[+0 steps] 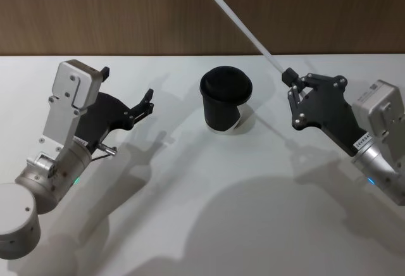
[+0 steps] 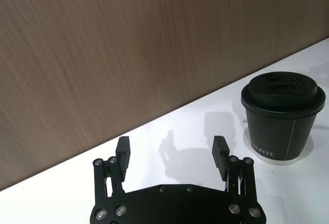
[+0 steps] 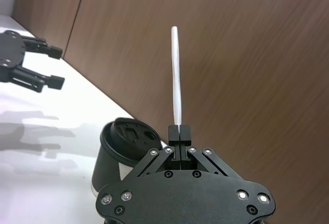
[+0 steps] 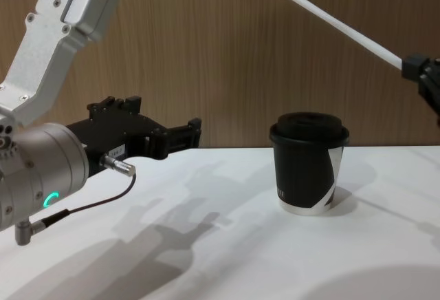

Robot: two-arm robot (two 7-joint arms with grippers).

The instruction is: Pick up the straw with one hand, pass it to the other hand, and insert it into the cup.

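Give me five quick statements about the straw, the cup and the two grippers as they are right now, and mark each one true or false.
1. The right gripper is shut on the straw. True.
2. The straw sits in the cup. False: it is held in the air, above and to the right of the cup, clear of the lid.
3. The left gripper is open and holds nothing. True.
4. The cup lies on its side. False: it stands upright on the table, lid on.
5. The left gripper touches the cup. False: it hovers apart from it, on the cup's left.
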